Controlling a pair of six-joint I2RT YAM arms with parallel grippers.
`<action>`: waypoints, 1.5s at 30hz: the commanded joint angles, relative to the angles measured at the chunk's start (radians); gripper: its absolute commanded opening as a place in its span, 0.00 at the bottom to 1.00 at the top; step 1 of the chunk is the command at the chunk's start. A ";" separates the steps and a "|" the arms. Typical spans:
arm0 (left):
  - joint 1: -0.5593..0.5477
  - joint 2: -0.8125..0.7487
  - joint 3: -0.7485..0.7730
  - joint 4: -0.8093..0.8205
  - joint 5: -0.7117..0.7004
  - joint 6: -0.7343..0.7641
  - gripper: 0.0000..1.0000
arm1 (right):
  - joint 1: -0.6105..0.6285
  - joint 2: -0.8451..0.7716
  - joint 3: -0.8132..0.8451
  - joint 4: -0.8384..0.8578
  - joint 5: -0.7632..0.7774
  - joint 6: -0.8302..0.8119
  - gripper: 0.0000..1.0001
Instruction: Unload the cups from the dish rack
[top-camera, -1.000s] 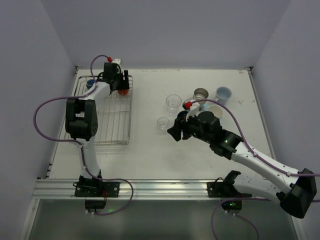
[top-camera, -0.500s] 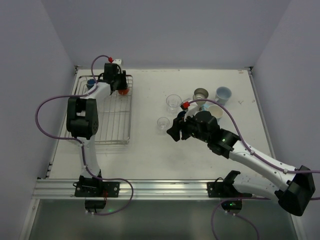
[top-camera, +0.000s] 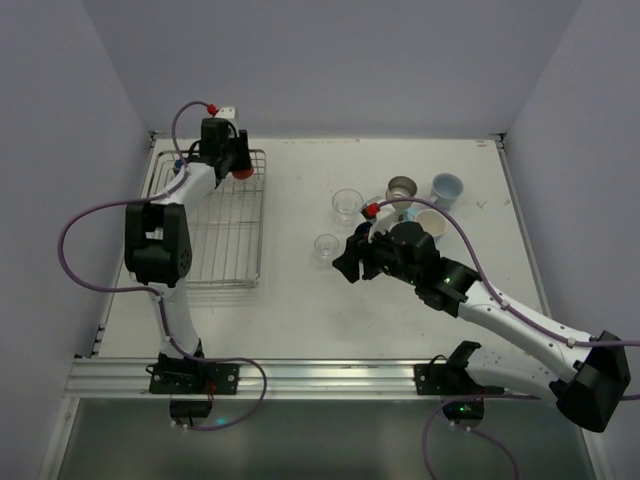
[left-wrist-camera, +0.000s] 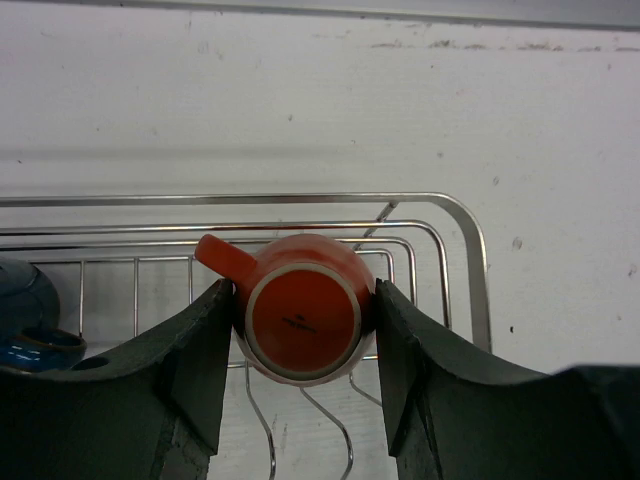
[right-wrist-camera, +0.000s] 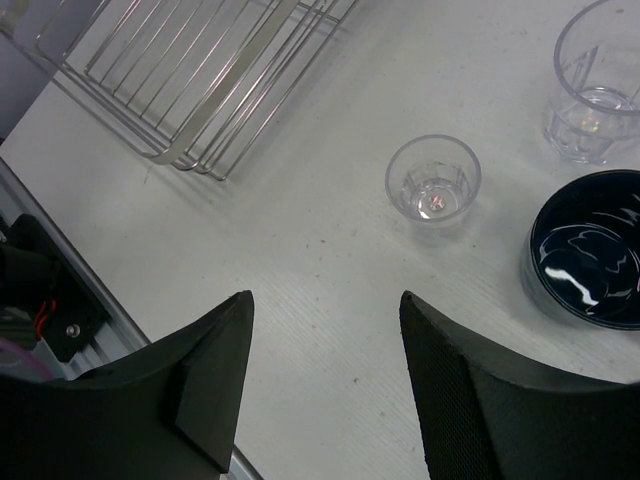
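The dish rack (top-camera: 215, 225) is a rectangular grid of thin, shiny silver wire with low rounded sides, and it lies along the left edge of the worktop (top-camera: 300, 300), reaching toward the far-left corner. At the rack's far end the left gripper (left-wrist-camera: 303, 330) has its black jaws clamped on one orange-red mug (left-wrist-camera: 300, 320). The mug is glossy ceramic, round and turned bottom-up, showing a pale unglazed foot ring, and its handle sticks out past the left jaw. I cannot tell whether it touches the wires. Beside it in the same end of the rack sits one glossy blue mug (left-wrist-camera: 25, 320), cut off by the edge of the left wrist view.

Six cups stand on the worktop toward its far-right part. There are two ribbed clear glasses, the smaller glass (top-camera: 326, 246) nearer the middle and the larger glass (top-camera: 347, 205) just beyond it. There is one dull grey metallic cup (top-camera: 402, 188), one light blue cup (top-camera: 447, 189) and one cream cup (top-camera: 430, 220). One dark, glossy cup (right-wrist-camera: 590, 250) shows only in the right wrist view.

The right gripper (right-wrist-camera: 325, 310) hangs over bare worktop near the smaller glass, with its jaws apart and nothing between them.

The worktop is flat, white and lightly scuffed, with a ribbed aluminium rail (top-camera: 320, 375) along its near edge. Plain pale lilac-grey walls (top-camera: 340, 60) close in three sides.
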 joint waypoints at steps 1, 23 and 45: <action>0.012 -0.121 0.009 0.063 -0.003 -0.041 0.00 | 0.001 -0.017 0.041 0.052 -0.017 0.035 0.63; -0.073 -0.941 -0.811 0.471 0.491 -0.694 0.00 | 0.001 0.190 0.084 0.539 -0.238 0.270 0.78; -0.340 -1.218 -1.137 0.900 0.396 -1.067 0.00 | 0.003 0.212 0.089 0.749 -0.380 0.293 0.49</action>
